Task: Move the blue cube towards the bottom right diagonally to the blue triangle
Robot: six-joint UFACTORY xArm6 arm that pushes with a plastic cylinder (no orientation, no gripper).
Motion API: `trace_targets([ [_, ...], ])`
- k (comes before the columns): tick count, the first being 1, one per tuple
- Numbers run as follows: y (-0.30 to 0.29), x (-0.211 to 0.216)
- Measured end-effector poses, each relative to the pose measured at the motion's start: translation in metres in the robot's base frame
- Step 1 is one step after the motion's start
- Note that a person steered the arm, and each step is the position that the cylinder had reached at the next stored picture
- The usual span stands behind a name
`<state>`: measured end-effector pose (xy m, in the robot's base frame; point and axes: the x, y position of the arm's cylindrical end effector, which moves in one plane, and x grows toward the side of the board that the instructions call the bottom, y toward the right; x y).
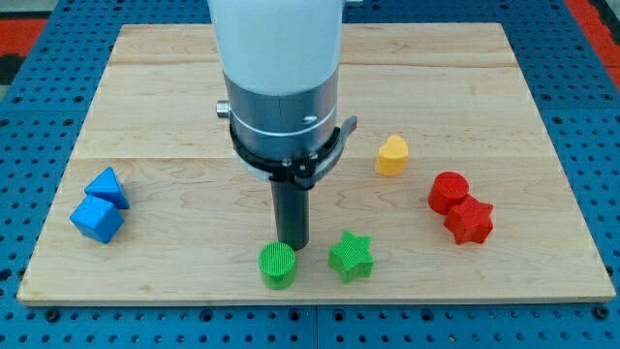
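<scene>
The blue cube [96, 219] lies near the view's left edge of the wooden board [174, 107]. The blue triangle [107, 186] touches it just above and slightly right. My tip [294, 244] is at the lower middle of the board, right behind the green cylinder [277, 265] and seemingly touching it. The tip is far to the right of both blue blocks. The arm's white and grey body [279, 78] hides the board's upper middle.
A green star [351, 256] lies just right of the green cylinder. A yellow heart-like block [391, 155] sits right of centre. A red cylinder [448, 192] and a red star [470, 220] touch at the right.
</scene>
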<state>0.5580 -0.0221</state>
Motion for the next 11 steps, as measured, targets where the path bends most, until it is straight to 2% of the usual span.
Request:
trace_targets([
  [3,-0.121,0.006],
  [5,-0.26,0.009],
  [6,-0.269,-0.008],
  [7,-0.185,-0.019],
  [8,-0.144,-0.017],
  [9,-0.175,-0.004],
  [10,-0.235,-0.007],
  [11,-0.243,-0.053],
])
